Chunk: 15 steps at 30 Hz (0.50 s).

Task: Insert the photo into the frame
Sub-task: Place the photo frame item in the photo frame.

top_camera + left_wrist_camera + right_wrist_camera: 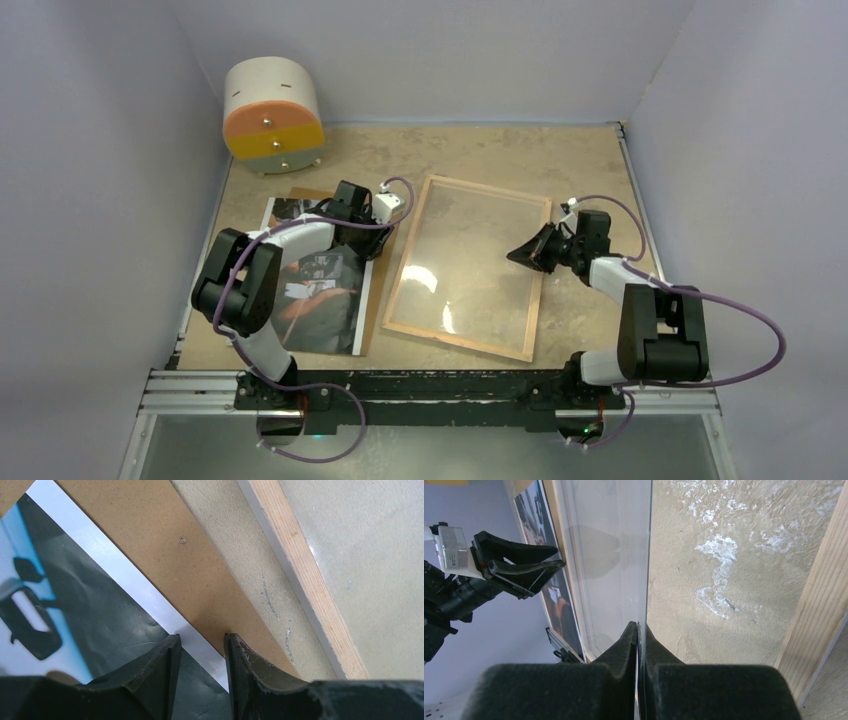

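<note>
— Listing both pincers?
— Left pincer (pixel 202 642): half open, empty, astride photo (pixel 322 300) edge, on brown board (pixel 165 525). Right pincer (pixel 639 626): closed on pane (pixel 470 250) of frame (pixel 470 190), beside photo on surface (pixel 480 150).

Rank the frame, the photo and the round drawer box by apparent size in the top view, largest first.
1. the frame
2. the photo, partly hidden by the left arm
3. the round drawer box, which looks only slightly smaller. It stands taller, nearer the camera, so that pair is unsure.
</note>
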Motion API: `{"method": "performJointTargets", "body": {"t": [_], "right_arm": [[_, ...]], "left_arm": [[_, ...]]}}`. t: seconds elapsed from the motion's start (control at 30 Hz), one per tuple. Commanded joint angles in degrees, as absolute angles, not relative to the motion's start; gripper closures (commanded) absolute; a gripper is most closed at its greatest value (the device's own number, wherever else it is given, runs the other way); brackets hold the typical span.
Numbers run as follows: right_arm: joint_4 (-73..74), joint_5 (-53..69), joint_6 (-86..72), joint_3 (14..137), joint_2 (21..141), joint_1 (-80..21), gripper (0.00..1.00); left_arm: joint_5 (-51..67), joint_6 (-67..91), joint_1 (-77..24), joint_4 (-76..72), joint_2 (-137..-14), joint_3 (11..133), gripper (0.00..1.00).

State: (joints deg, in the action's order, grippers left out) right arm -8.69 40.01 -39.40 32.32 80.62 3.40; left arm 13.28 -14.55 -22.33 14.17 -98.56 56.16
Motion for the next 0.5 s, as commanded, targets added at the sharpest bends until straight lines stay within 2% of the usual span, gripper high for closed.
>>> {"method": "performJointTargets", "body": {"t": [0.0,0.47], "right_arm": [[-6.6,40.4,-38.1,32.2,78.3,3.6,1.00],[-10.9,40.3,-40.6,30.0,75.7,3.7,1.00]], "left_arm": [[14.2,-15.0,-22.8,12.7,-98.6,56.3,0.60],[14.2,-15.0,-23.2,12.4,-98.5,56.2,0.60]]}}
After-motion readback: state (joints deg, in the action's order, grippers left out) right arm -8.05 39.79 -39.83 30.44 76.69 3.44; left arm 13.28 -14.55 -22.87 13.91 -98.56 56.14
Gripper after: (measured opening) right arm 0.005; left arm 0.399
